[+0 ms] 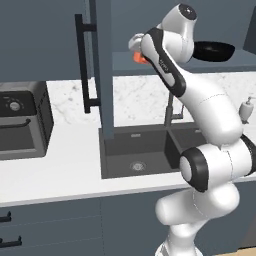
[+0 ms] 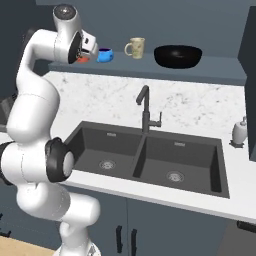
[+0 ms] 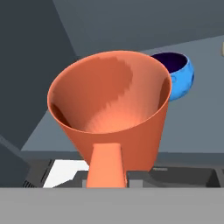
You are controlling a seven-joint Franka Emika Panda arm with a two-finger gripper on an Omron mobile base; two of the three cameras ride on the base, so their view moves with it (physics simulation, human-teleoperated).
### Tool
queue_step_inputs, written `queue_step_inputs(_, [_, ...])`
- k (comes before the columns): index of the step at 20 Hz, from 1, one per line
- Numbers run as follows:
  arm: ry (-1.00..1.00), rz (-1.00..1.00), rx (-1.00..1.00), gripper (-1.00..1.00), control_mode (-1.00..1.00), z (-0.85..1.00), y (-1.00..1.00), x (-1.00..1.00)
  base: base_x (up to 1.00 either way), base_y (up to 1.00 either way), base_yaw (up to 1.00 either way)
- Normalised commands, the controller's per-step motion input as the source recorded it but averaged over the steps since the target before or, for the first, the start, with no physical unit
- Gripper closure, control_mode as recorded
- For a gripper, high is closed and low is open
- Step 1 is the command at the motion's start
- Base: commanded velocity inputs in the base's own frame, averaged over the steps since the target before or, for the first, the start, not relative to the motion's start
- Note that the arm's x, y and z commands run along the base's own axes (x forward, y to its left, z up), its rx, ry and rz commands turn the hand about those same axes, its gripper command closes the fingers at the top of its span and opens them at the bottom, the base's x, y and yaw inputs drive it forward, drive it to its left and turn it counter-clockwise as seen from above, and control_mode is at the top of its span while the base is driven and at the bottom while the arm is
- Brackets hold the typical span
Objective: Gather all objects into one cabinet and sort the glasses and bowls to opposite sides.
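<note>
the pincer (image 3: 107, 175) is clenched on the orange cup (image 3: 111, 109), gripping its handle, with one finger on each side. the hand view looks straight into the cup's open mouth, with the blue bowl (image 3: 179, 74) just behind it and to the right, its inside dark. in the right base view the arm reaches up to the open cabinet shelf (image 2: 220, 67) above the sink (image 2: 150, 155), and a patch of the orange cup (image 2: 83, 59) shows under the hand at the left end of that shelf. whether the cup stands on the shelf or hangs just above it cannot be told.

along the shelf, from left to right, stand the blue bowl (image 2: 104, 55), the beige mug (image 2: 135, 48) with its handle turned left, and the wide black bowl (image 2: 178, 56), each apart from the next. the left base view shows the cabinet door (image 1: 102, 65) swung open, its long black bar handle (image 1: 82, 62) on the left, and the orange cup (image 1: 139, 57) peeking out behind the arm. a white soap dispenser (image 2: 239, 132) stands on the tabletop (image 2: 75, 100) at the far right of the sink, and a black faucet (image 2: 145, 110) rises behind the basins.
</note>
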Motion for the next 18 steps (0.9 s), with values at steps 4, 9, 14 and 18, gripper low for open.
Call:
queue_step_inputs(4, [0.00,0.07,-0.09,1.00,-1.00,-0.17,0.17,0.39,0.00,0.00,0.00])
queue_step_inputs(9, [0.00,0.05,-0.08,1.00,-1.00,-0.13,0.07,0.38,0.00,0.00,0.00])
queue_step_inputs(14, [0.00,0.05,-0.08,1.00,-1.00,-0.13,0.08,0.36,0.00,0.00,0.00])
queue_step_inputs(18, [0.00,0.05,-0.07,1.00,-1.00,-0.12,0.10,0.34,0.00,0.00,0.00])
